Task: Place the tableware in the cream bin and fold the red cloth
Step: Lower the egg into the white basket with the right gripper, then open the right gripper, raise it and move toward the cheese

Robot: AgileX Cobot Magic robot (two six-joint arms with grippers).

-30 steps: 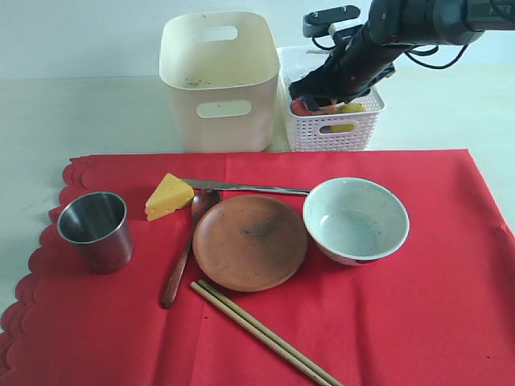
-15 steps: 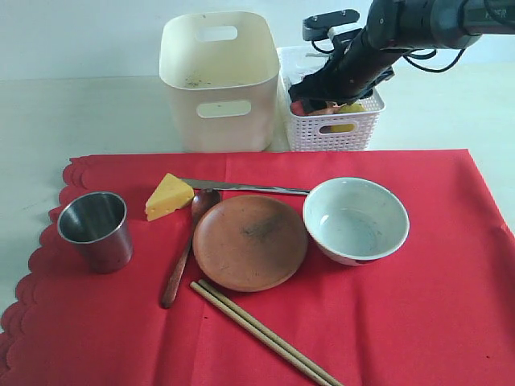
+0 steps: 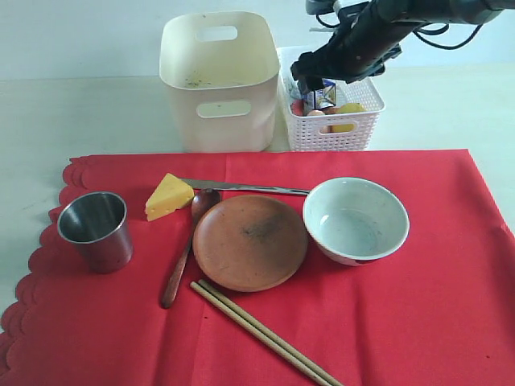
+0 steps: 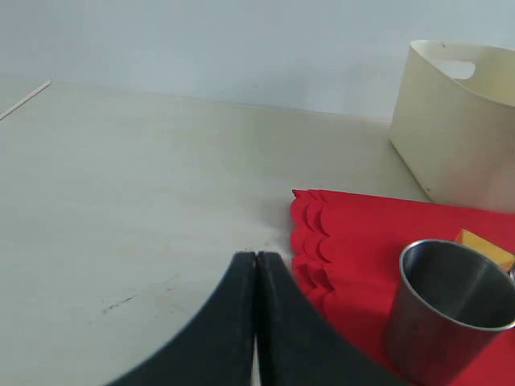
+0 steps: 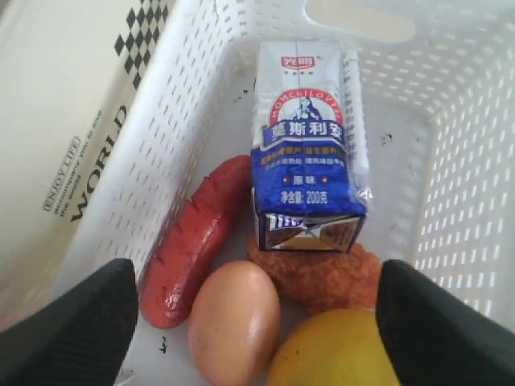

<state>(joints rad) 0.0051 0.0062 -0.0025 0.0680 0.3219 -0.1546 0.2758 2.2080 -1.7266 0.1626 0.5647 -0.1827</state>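
Resting pinched shut, the left gripper (image 4: 256,259) idles beside the shiny steel cup (image 4: 451,310), which waits with the other tableware on the large red cloth (image 3: 434,322). Behind stands the tall cream plastic bin (image 3: 219,80), printed "ENJOY LIFE", "WORLD". The right gripper (image 5: 257,322) hangs wide and empty over the white lattice basket (image 5: 451,201), likely just sorting food; the blue-white milk carton (image 5: 310,145) reads "200".

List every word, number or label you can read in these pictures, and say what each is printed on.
"WORLD": large print on the side of the cream bin.
"ENJOY LIFE": small boxed label on that bin.
"200": front of the milk carton, among Chinese characters.
Too small to read: the fine line beside "WORLD" and the carton's arched lettering.
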